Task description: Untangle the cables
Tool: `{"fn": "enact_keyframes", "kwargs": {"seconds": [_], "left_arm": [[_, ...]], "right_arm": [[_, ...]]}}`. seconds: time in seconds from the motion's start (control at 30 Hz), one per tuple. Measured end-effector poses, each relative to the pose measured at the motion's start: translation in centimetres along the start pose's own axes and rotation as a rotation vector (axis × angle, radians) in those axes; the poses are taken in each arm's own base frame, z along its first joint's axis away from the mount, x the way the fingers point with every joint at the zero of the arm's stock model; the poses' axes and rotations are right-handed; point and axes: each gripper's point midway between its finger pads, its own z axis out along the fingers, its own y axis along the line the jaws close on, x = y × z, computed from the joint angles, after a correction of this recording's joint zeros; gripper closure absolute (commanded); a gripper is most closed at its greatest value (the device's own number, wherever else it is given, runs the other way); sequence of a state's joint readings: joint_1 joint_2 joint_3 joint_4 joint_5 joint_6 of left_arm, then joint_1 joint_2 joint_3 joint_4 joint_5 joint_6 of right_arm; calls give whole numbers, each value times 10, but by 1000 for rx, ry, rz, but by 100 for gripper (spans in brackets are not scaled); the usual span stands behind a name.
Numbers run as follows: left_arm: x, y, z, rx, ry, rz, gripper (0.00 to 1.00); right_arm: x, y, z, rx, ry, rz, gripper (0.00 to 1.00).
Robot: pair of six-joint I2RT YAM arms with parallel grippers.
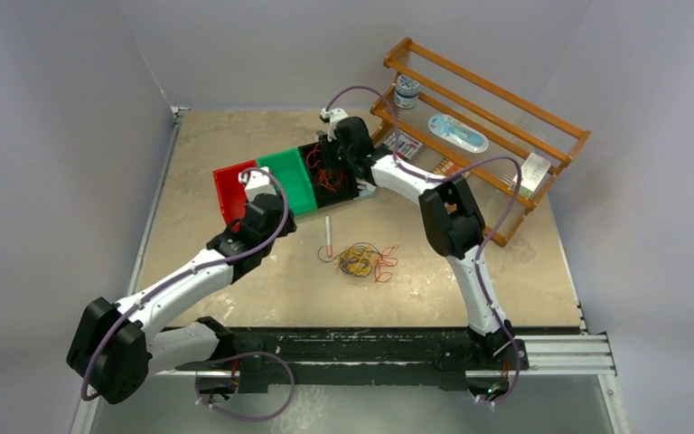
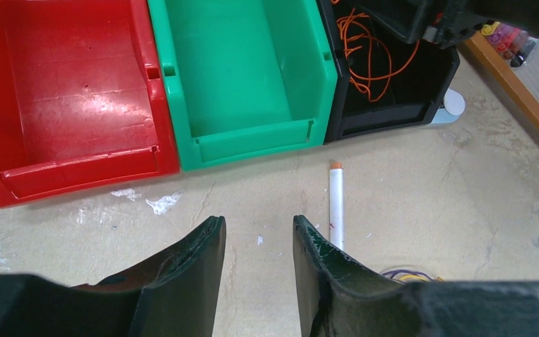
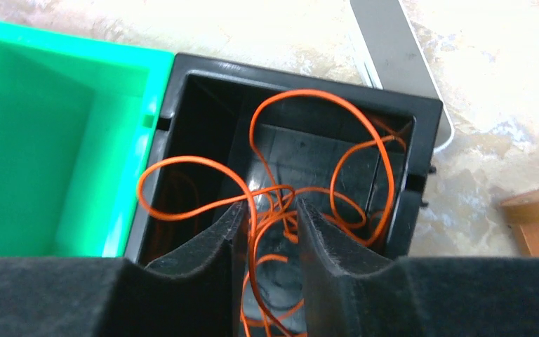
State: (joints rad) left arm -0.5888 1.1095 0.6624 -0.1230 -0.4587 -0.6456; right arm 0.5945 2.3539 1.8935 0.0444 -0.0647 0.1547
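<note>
Right hand (image 3: 268, 210) is down over the black bin (image 3: 302, 77), fingers parted, nothing clamped. Strands of the orange cable (image 3: 309, 92) run loose through the gap and loop around inside the bin, with one loop reaching the rim on the green side. Left hand (image 2: 256, 223) is released and empty, hovering above the surface (image 2: 463, 210) in front of the bins, near a white stick with an orange tip (image 2: 335, 200). Reads to me as the drop-off step for one separated cable: orange sorted into black. Next move, I'd say: lift the right hand straight up and clear, slowly, since the strands between the fingers could snag and drag the wire back out. Then go for the remaining tangle (image 1: 361, 260): yellow-orange, red and dark wires heaped mid-surface, well apart from the bins. That probably needs both hands, one pinning the heap and one pulling a single loop free. Containers: red bin (image 2: 63, 91) has nothing in it, green bin (image 2: 238, 70) has nothing in it, and black holds only the orange cable as far as I can see
</note>
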Motion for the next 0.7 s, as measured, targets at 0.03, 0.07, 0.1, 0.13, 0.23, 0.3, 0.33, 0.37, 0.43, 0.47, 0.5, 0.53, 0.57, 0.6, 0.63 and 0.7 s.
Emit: {"fn": "enact_keyframes", "kwargs": {"seconds": [0.03, 0.07, 0.1, 0.13, 0.23, 0.3, 0.33, 0.37, 0.43, 0.47, 0.5, 0.53, 0.57, 0.6, 0.63, 0.7], "left_arm": [[1, 0, 0, -1, 2, 2, 58], [1, 0, 1, -2, 6, 3, 56], [2, 0, 2, -3, 8, 4, 55], [2, 0, 2, -3, 10, 5, 54], [0, 0, 2, -4, 9, 2, 52], [-3, -2, 2, 0, 5, -1, 52], [-4, -3, 2, 2, 3, -2, 52], [-5, -4, 2, 4, 0, -4, 52], [-7, -5, 1, 10, -1, -6, 52], [-7, -6, 1, 13, 0, -6, 52], [-7, -7, 1, 16, 2, -7, 52], [-7, -8, 2, 22, 6, -7, 52], [-6, -10, 2, 27, 11, -6, 52], [-4, -11, 3, 34, 17, -5, 52], [-3, -13, 4, 41, 24, -4, 52], [3, -18, 7, 65, 49, 5, 54]], "right_arm": [[-1, 1, -4, -4, -1, -2, 62], [-2, 2, -10, -6, -3, -3, 60], [-5, 3, -17, -7, -7, -4, 59], [-10, 4, -26, -10, -16, -6, 58], [-35, 11, -57, -25, -74, -12, 55], [-62, 19, -83, -46, -143, -21, 54], [-73, 22, -93, -54, -172, -25, 53], [-87, 25, -107, -62, -212, -31, 53], [-105, 29, -129, -70, -269, -38, 52], [-110, 31, -137, -72, -286, -41, 53], [-112, 31, -144, -73, -301, -42, 53], [-111, 30, -149, -72, -306, -41, 53], [-108, 29, -153, -69, -305, -40, 54], [-104, 28, -154, -67, -297, -38, 54], [-99, 26, -153, -65, -287, -37, 55], [-86, 21, -150, -60, -259, -28, 55]]}}
